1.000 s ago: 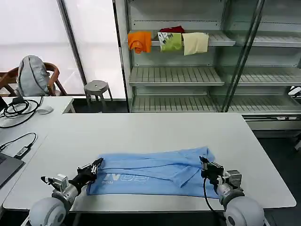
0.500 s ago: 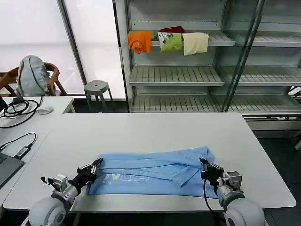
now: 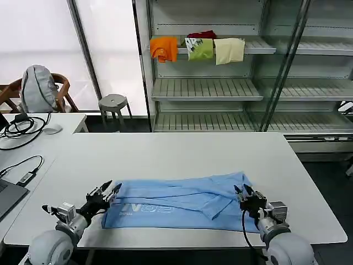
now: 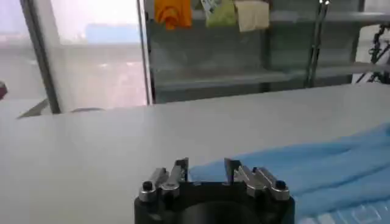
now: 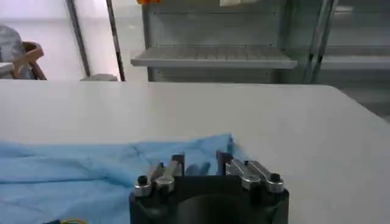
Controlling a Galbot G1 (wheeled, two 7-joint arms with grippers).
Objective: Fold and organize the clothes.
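Note:
The light-blue T-shirt (image 3: pixel 176 200) lies folded into a long band near the table's front edge, whitish lettering showing on its lower left part. My left gripper (image 3: pixel 108 189) stands open just off the shirt's left end, nothing between its fingers; the left wrist view shows the gripper (image 4: pixel 206 168) with the blue cloth (image 4: pixel 317 164) ahead of it. My right gripper (image 3: pixel 242 192) is open at the shirt's right end, over the cloth. In the right wrist view the gripper (image 5: pixel 200 162) has the shirt (image 5: pixel 91 173) spread before it.
The white table (image 3: pixel 182 152) has free room behind the shirt. Cables and a laptop (image 3: pixel 11 193) sit on the table to the left. Orange (image 3: pixel 164 48), green (image 3: pixel 199 48) and cream (image 3: pixel 229 50) garments hang on the shelf behind. A stool (image 3: pixel 113 102) stands beyond the table.
Both grippers have opened and drawn slightly back from the shirt's ends. The left one moved a little left, off the cloth. The shirt lies as before.

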